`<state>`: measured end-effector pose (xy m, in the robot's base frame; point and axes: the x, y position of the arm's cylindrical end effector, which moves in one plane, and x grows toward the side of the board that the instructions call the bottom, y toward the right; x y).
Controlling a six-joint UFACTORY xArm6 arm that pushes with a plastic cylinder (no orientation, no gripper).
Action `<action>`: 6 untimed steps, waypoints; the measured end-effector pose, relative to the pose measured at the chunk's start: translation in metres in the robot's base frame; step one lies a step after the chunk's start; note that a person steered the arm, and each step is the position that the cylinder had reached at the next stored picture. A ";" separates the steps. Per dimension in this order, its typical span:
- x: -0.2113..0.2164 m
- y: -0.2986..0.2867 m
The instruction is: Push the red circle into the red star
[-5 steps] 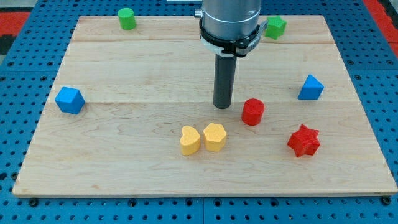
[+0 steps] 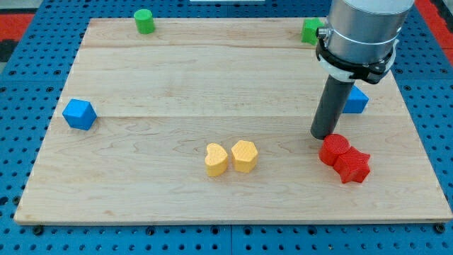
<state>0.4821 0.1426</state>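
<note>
The red circle (image 2: pixel 333 150) lies at the board's lower right, touching the red star (image 2: pixel 352 166), which sits just below and to its right. My tip (image 2: pixel 325 134) rests on the board at the red circle's upper left edge, touching or nearly touching it. The dark rod rises from there to the arm's grey cylinder at the view's top right.
A yellow heart and a yellow hexagon sit side by side at lower centre. A blue block (image 2: pixel 78 114) is at the left edge. A blue block (image 2: pixel 355 100) is partly hidden behind the rod. A green cylinder (image 2: pixel 144 21) and a green block (image 2: pixel 310 31) are at the top.
My tip has moved right and slightly down, pushing the red circle down and to the right until it touches the red star. The star has shifted slightly right and down.
</note>
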 end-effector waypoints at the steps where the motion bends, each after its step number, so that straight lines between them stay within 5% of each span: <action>1: 0.000 0.000; 6: -0.039 0.044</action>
